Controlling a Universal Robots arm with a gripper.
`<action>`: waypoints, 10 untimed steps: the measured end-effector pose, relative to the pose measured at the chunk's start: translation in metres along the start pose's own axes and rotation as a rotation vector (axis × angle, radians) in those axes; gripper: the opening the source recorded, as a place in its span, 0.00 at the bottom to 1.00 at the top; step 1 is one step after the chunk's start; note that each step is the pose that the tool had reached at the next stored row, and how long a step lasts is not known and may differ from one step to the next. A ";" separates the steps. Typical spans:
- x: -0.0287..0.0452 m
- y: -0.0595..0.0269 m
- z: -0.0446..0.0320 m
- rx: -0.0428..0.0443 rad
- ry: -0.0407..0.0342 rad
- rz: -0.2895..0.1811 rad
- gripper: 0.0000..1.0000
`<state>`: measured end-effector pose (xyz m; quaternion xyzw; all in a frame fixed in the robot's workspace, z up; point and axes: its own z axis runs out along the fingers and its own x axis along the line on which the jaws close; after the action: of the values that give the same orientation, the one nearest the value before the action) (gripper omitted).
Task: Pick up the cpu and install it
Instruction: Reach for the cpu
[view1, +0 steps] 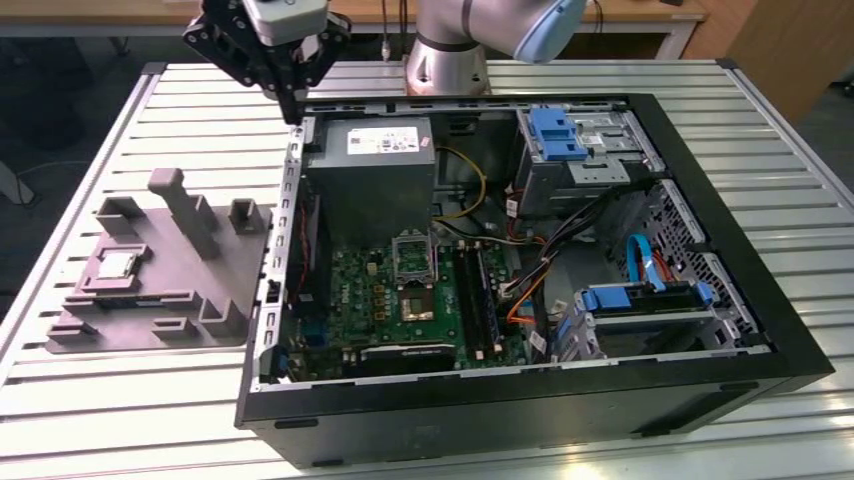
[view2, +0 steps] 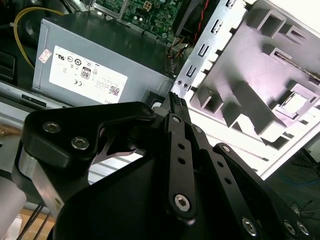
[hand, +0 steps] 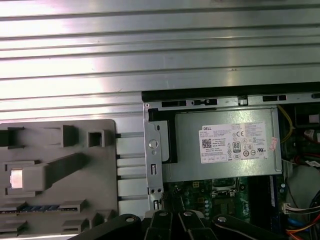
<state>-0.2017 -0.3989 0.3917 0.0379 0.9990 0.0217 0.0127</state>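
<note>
Overhead, claw (view1: 291, 114) seemingly clenched empty, at case (view1: 534, 412) corner, cpu (view1: 118, 265) well apart on grey fixture (view1: 200, 300).

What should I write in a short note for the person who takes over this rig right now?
Gripper: shut, holding nothing, above the far corner of the open computer case, on the exterior view's left.
Cpu: lies in its recess on the grey fixture, beside the case on the exterior view's left, apart from the gripper.
Done: nothing that shows; the cpu is not picked up.
Left: pick-up and installation on the motherboard.
</note>
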 end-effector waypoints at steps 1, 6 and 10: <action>0.0002 0.0000 0.0000 0.0001 0.0001 0.000 0.11; 0.0013 -0.0001 0.0000 0.0000 0.0005 0.000 0.11; 0.0024 -0.0002 0.0000 0.0001 0.0008 0.000 0.11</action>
<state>-0.2042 -0.3989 0.3916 0.0379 0.9990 0.0217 0.0123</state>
